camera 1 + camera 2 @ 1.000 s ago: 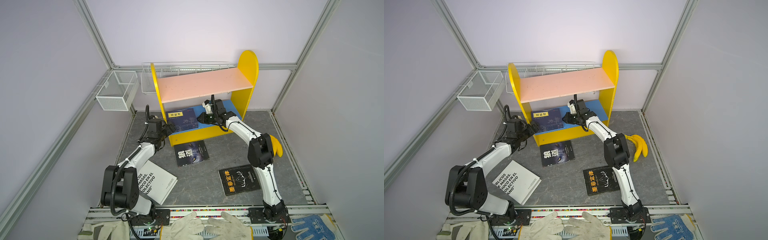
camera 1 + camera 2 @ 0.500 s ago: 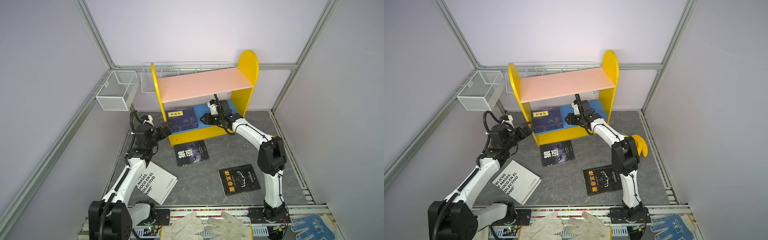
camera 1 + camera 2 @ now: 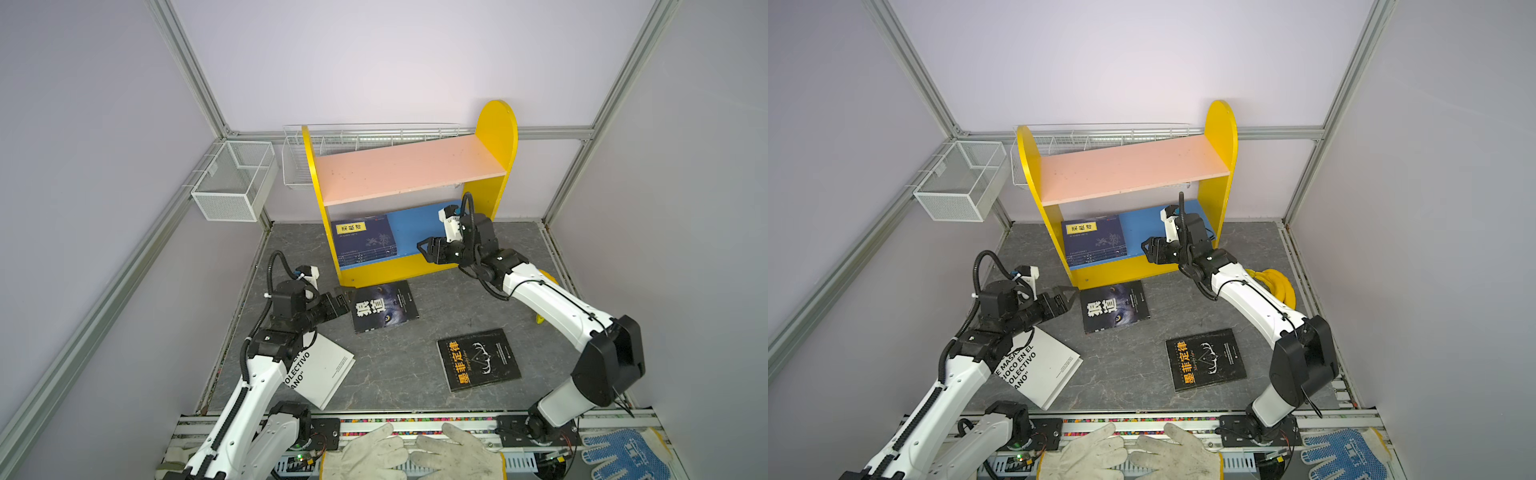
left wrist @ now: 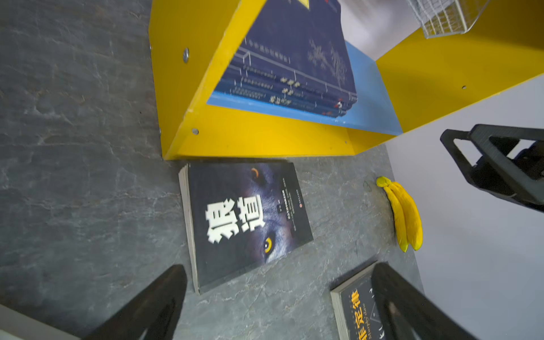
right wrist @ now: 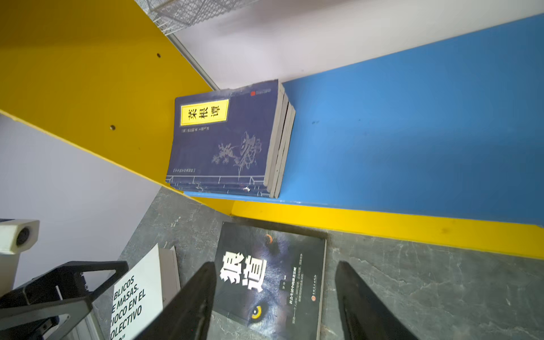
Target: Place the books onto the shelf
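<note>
Paperbacks wait on a grey table (image 3: pixel 436 299) seen from above, the shelf (image 3: pixel 496 124) at twelve o'clock. A stack of navy-blue books (image 3: pixel 365 241) lies flat at the left end of its blue lower board (image 3: pixel 415 232); the pink upper board (image 3: pixel 409 168) is bare. Three books are not yet shelved: a black wolf-eye book (image 3: pixel 384 307) near the centre, just beside the shelf's foot; a black book with an orange title (image 3: pixel 478 359) at five o'clock; a white book (image 3: pixel 322 370) at seven o'clock, partly under the left arm (image 3: pixel 266 374). The left gripper (image 3: pixel 341 302) hovers at nine o'clock of the wolf-eye book, jaws spread wide and empty. The right gripper (image 3: pixel 424 251) hangs before the lower board, jaws parted, holding nothing. The wolf-eye book looks thick yet light, its glossy cover bendy and likely slippery; lying flat, it probably needs a pinch across the page edge facing the left gripper.
</note>
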`<state>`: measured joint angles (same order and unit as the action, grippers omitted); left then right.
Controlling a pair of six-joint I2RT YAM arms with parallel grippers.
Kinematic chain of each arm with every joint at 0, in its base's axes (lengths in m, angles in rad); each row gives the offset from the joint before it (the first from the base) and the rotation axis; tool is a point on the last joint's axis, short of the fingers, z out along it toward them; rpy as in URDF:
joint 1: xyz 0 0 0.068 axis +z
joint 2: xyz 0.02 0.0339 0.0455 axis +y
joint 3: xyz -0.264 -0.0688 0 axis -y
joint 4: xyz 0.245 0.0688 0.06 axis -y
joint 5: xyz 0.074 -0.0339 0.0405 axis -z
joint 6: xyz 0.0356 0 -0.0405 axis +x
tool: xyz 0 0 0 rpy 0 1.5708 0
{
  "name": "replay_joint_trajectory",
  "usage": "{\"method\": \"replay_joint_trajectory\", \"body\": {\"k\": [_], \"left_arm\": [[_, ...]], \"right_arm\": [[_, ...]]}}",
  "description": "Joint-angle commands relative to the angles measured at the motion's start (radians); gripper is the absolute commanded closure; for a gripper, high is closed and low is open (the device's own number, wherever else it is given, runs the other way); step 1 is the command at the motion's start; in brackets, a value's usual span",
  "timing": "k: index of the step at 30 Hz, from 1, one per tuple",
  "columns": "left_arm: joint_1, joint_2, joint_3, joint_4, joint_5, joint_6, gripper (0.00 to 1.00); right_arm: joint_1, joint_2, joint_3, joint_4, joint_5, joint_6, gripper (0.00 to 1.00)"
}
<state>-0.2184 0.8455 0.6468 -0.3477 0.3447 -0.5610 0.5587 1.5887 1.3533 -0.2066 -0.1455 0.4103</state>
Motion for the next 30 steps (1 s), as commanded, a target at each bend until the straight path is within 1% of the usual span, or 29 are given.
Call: {"method": "replay_joint_trajectory", "body": {"k": [1,7,12,18,22,30], "left_arm": [[-0.025,-0.037,-0.043,-0.027,-0.055,-0.06,0.02],[-0.071,-0.03,-0.135,0.025,-0.089,-0.116,0.02],[-0.13,0.034,-0.186,0.106,-0.131,-0.145,0.03],[-0.15,0.134,-0.224,0.221,-0.151,-0.166,0.03],[-0.15,0.186,-0.223,0.251,-0.166,-0.156,0.04],[-0.152,0.327,-0.236,0.361,-0.151,-0.15,0.03]], "right_arm": [[0.04,-0.031,-0.071,-0.045,0.056,-0.021,0.32],[0.069,-0.133,-0.212,-0.01,0.116,0.041,0.26],[0.078,-0.159,-0.306,0.008,0.165,0.091,0.21],[0.079,-0.137,-0.403,0.028,0.195,0.147,0.19],[0.078,-0.103,-0.447,0.051,0.19,0.179,0.19],[0.076,-0.004,-0.468,0.114,0.16,0.214,0.19]]}}
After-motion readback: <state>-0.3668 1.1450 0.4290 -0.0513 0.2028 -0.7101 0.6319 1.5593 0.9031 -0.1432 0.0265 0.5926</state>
